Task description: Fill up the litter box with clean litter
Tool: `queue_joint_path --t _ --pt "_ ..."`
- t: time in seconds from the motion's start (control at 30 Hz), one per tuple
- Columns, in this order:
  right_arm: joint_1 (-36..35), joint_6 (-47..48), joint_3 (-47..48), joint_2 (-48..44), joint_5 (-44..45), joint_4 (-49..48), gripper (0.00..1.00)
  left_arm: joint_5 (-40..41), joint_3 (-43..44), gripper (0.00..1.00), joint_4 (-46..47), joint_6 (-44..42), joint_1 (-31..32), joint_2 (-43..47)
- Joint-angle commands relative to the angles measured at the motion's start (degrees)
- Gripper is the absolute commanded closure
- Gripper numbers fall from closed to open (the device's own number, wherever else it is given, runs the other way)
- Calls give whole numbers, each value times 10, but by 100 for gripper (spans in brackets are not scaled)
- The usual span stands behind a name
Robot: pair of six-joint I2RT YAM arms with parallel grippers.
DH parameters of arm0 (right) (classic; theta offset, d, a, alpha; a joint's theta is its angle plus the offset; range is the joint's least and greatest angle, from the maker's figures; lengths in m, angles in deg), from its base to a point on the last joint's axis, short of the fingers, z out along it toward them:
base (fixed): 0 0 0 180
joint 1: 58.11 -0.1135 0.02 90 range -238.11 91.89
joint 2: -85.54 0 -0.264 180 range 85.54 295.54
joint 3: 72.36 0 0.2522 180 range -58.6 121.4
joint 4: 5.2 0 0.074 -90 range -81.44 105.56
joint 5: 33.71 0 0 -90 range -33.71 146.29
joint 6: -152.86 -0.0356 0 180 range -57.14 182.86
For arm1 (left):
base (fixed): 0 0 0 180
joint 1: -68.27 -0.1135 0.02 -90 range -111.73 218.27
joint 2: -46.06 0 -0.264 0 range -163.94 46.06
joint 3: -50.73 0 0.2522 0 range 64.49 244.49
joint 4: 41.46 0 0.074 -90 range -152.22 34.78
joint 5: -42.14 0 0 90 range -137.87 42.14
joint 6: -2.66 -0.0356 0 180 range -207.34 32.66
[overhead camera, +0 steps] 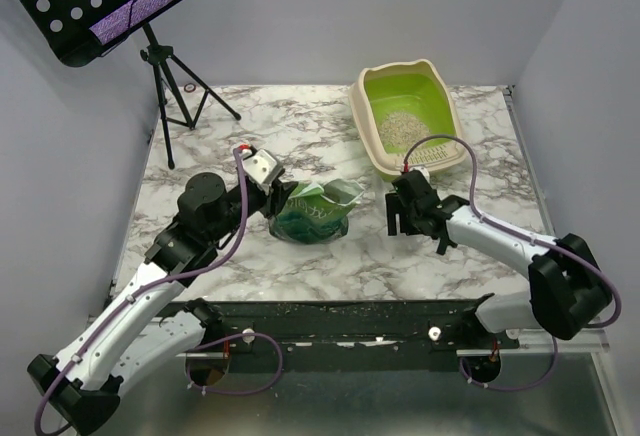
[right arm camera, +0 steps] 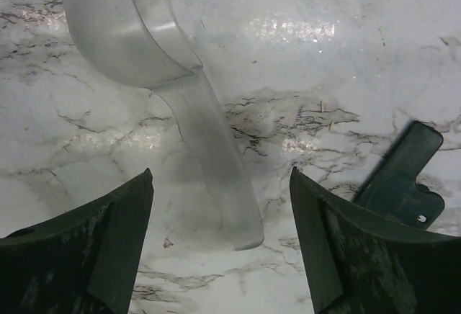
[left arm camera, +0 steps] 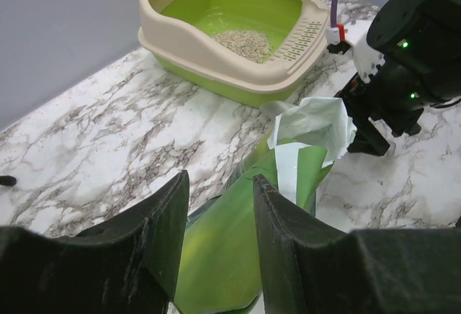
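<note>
Fingers [left arm camera: 162,235] of the left gripper [left arm camera: 220,191] are standing roughly half open and are not gripping the green bag [overhead camera: 315,214], which is sitting upright on the marble table [overhead camera: 230,146] with its torn mouth gaping toward the litter box [left arm camera: 209,51]. Fingers [right arm camera: 94,242] of the right gripper [right arm camera: 222,184] are spread wide and are holding nothing. They are hanging just above the clear scoop [right arm camera: 209,155], whose handle is lying aslant between them. The box is sitting at the back of the table, just right of centre and close to the bag, and only a small patch of clean litter [left arm camera: 243,40] is lying on its green floor. You are therefore looking at an early scooping step, judged as the pick-up of the scoop while the bag is standing by itself. Your next move is calling for a low descent and a square closure on the thin handle, which is lying flat against a glossy top and may slide. A dark green piece [right arm camera: 400,173] is lying beside the right finger. Stray granules are dotting the black rail [overhead camera: 330,311] at the near edge. Plain pale walls [overhead camera: 400,6] are enclosing the table, and a perforated music stand [overhead camera: 90,6] is standing at the far left.
</note>
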Motion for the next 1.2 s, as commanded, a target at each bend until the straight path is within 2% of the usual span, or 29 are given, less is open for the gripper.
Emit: queue_joint_path --t 0.0,0.17,0.27,0.53,0.67,0.87,1.07,1.17 --pt "7 -8 23 39 -29 -19 17 15 2 51 29 18 2 -5" --pt "15 -12 33 77 -37 -24 21 16 -4 51 34 16 3 2" --pt "16 -10 38 92 -44 -26 31 24 -9 51 40 13 5 12" --pt "16 1 41 89 -54 -26 72 36 -21 50 56 7 6 42" --pt "16 -1 37 79 -58 -23 100 48 -17 50 49 4 6 42" --pt "3 3 32 18 -68 10 100 55 -7 50 36 6 6 42" --pt "-77 -7 82 -58 9 116 100 56 24 51 6 12 6 37" --pt "-109 -12 113 -93 37 166 100 66 68 51 -29 23 6 28"
